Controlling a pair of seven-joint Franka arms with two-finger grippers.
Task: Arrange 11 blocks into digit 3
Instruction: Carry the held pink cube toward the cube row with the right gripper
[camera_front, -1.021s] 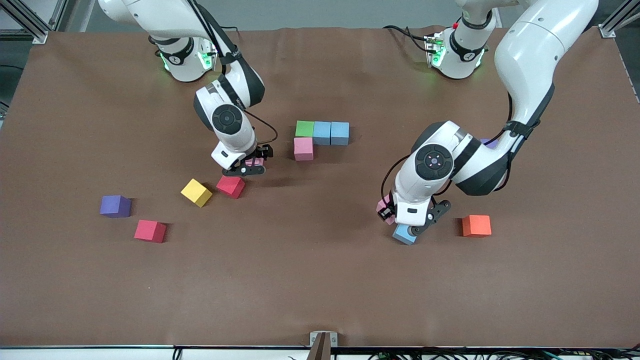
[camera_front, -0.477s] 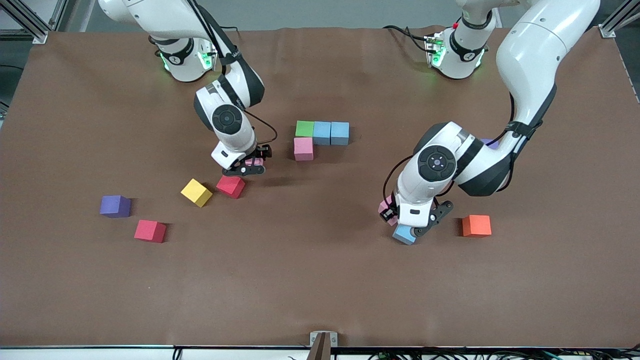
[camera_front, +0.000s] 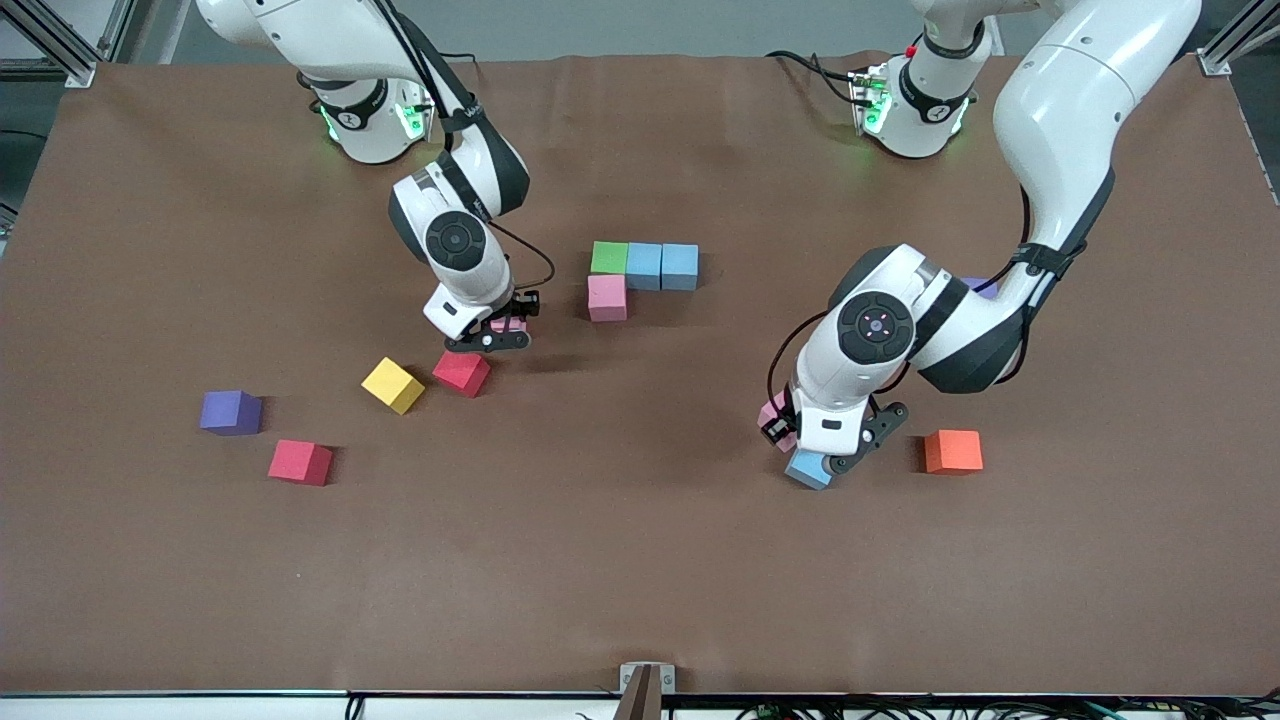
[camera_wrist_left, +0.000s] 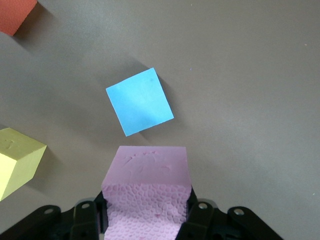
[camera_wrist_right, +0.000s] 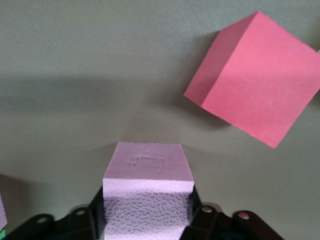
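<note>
Moved: the left gripper (camera_front: 812, 452) has edged slightly toward the left arm's end of the table, carrying its pink block (camera_front: 772, 414); the right gripper (camera_front: 500, 332) has barely shifted.
Left gripper: clamped on a pink block (camera_wrist_left: 146, 192), held over a light blue block (camera_front: 808, 468) lying on the table (camera_front: 640, 560).
Right gripper: closing on another pink block (camera_wrist_right: 148, 192), on the table just beside a red block (camera_front: 462, 373).
Started figure: a green block (camera_front: 609, 257) and two light blue blocks (camera_front: 661, 266) touch in a row, with a pink block (camera_front: 607, 298) touching the green one, nearer the front camera.
Loose blocks: the yellow block (camera_front: 393, 385), second red block (camera_front: 300, 462) and orange block (camera_front: 952, 451) are unchanged.
Purple cube (camera_front: 231, 412): unchanged.
</note>
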